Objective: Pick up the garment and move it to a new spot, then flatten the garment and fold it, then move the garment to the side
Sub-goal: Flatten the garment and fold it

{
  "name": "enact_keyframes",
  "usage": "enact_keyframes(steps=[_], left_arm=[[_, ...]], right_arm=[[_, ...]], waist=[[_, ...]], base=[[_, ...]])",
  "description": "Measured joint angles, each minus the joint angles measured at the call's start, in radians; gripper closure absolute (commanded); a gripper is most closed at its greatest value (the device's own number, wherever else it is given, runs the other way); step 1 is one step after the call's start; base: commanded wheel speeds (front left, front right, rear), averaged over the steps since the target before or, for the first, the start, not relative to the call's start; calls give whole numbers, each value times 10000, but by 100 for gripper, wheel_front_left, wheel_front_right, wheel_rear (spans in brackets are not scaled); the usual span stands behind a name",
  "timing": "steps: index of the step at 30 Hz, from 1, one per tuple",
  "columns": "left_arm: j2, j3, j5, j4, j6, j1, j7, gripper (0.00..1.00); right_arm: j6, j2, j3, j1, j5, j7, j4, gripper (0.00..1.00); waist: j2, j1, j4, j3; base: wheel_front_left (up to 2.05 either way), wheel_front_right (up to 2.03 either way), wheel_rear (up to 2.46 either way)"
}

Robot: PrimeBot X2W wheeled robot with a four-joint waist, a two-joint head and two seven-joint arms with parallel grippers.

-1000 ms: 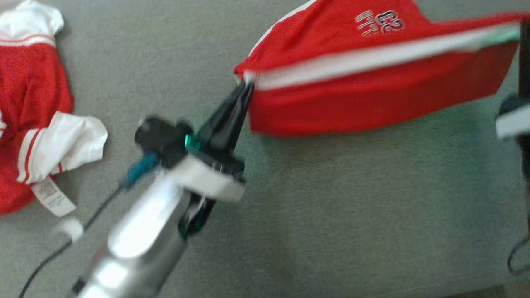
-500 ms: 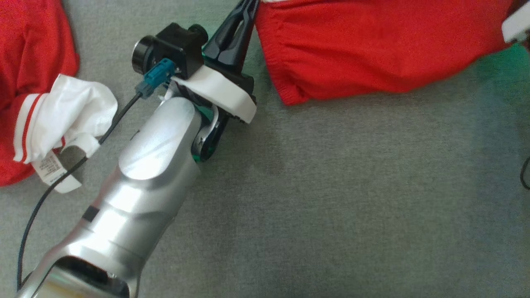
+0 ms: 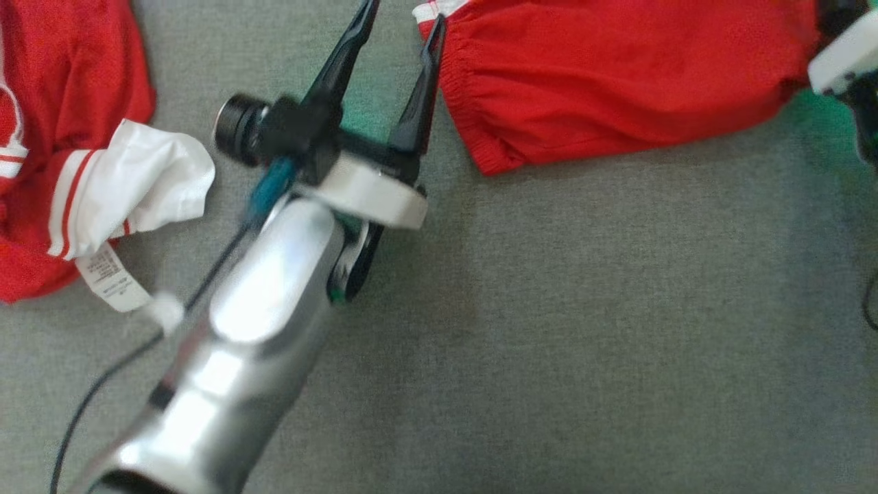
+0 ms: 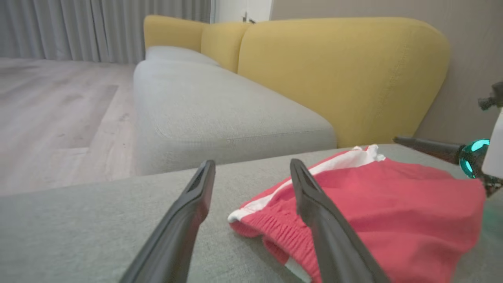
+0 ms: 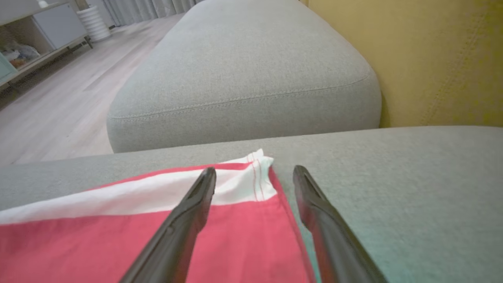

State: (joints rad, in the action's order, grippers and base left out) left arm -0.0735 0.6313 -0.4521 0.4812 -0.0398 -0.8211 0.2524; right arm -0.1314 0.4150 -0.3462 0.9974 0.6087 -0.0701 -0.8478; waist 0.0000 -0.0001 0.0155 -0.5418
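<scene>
The red shorts (image 3: 617, 75) with a white side stripe lie flat on the grey cushion (image 3: 549, 343) at the top of the head view. My left gripper (image 3: 403, 14) is open, its fingers straddling empty cushion just left of the shorts' waistband corner (image 4: 243, 214). In the left wrist view, my left gripper (image 4: 252, 164) holds nothing, and its right finger overlaps the red fabric (image 4: 393, 204). My right gripper (image 5: 254, 171) is open too, hovering over the opposite white-striped corner (image 5: 251, 173) of the shorts. Its pale wrist (image 3: 840, 58) sits at the top right.
A second red and white garment (image 3: 82, 137) with a dangling label lies crumpled at the left edge. Beyond the cushion stand another grey seat (image 4: 220, 114) and a yellow backrest (image 4: 338, 70). Wooden floor (image 4: 51, 102) lies past them.
My left gripper has let go of the shorts' corner and opened. The shorts, held stretched and lifted a second ago, now rest on the cushion. The head camera has also shifted.
</scene>
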Motion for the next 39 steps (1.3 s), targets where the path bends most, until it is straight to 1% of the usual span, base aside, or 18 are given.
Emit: enact_keyframes(steps=[1, 4, 6, 8, 9, 12, 13, 14, 15, 17, 20, 25, 27, 31, 34, 36, 39], left_arm=[[0, 0, 0, 0, 0, 0, 0, 0], [-215, -648, 848, -1636, -633, 1104, 19, 0], [-305, -1028, 1292, -2522, -865, 1839, 46, 0], [-336, -1300, 1643, -3179, -957, 2581, 50, 0], [-314, -1494, 1921, -3668, -1014, 3229, 52, 0], [-253, -1699, 2266, -4142, -1011, 3805, 54, 0], [-228, -1743, 2378, -4257, -1009, 3898, 54, 0], [-192, -1779, 2472, -4339, -999, 3965, 54, 0], [-140, -1802, 2564, -4387, -993, 4015, 54, 0], [-90, -1854, 2719, -4477, -920, 4132, 54, 0], [-33, -2107, 2790, -4531, -903, 4434, 54, 0], [-12, -2422, 2986, -4527, -694, 5024, 54, 0], [-13, -2518, 3035, -4527, -566, 5200, 54, 0], [6, -2615, 3108, -4521, -387, 5416, 54, 0], [15, -2685, 3206, -4508, -286, 5498, 54, 0], [25, -2731, 3218, -4474, -213, 5585, 54, 0], [35, -2767, 3304, -4355, -136, 5730, 54, 0]], right_arm=[[0, 0, 0, 0, 0, 0, 0, 0], [0, 364, -121, -137, 247, 184, -424, 0], [0, 581, -119, -207, 403, 303, -744, 0], [0, 669, -128, -259, 535, 468, -1030, 0], [0, 708, -169, -261, 681, 688, -1271, 0], [0, 759, -263, -243, 1030, 1141, -1461, 0], [0, 828, -268, -219, 1160, 1350, -1507, 20], [0, 903, -288, -181, 1294, 1578, -1526, 76], [0, 993, -309, -157, 1406, 1730, -1530, 100], [0, 1043, -401, -169, 1544, 1804, -1555, 100], [0, 932, -585, -361, 1779, 1801, -1603, 100], [0, 1055, -740, -1039, 1941, 1565, -1747, 100], [0, 1271, -763, -1313, 1967, 1430, -1848, 100], [0, 1916, -616, -1502, 2123, 988, -1875, 100], [0, 2036, -616, -1486, 2176, 802, -1478, 100], [0, 1916, -686, -1487, 2345, 790, -999, 100], [0, 1691, -1043, -1484, 2397, 823, 38, 100]], waist=[[0, 0, 0, 0], [0, -2, 13, 129], [0, -1, 100, 150], [0, -1, 224, 151], [0, -1, 383, 139], [0, -1, 661, 113], [0, -2, 754, 115], [0, -2, 839, 122], [1, -2, 916, 142], [0, 1, 1001, 247], [0, 1, 982, 523], [0, 0, 689, 1110], [0, 0, 527, 1357], [1, -1, 204, 1789], [0, 0, -28, 2010], [0, 0, -159, 2138], [0, 0, -321, 2325]], base=[[0, 0, 0], [0, 0, 0], [0, 0, 0], [0, 0, 0], [0, 0, 0], [0, 0, 0], [0, 0, 0], [0, 0, 0], [0, 0, 0], [0, 0, 0], [0, 0, 0], [0, 0, 0], [0, 0, 0], [0, 0, 0], [0, 0, 0], [0, 0, 0], [0, 0, 0]])
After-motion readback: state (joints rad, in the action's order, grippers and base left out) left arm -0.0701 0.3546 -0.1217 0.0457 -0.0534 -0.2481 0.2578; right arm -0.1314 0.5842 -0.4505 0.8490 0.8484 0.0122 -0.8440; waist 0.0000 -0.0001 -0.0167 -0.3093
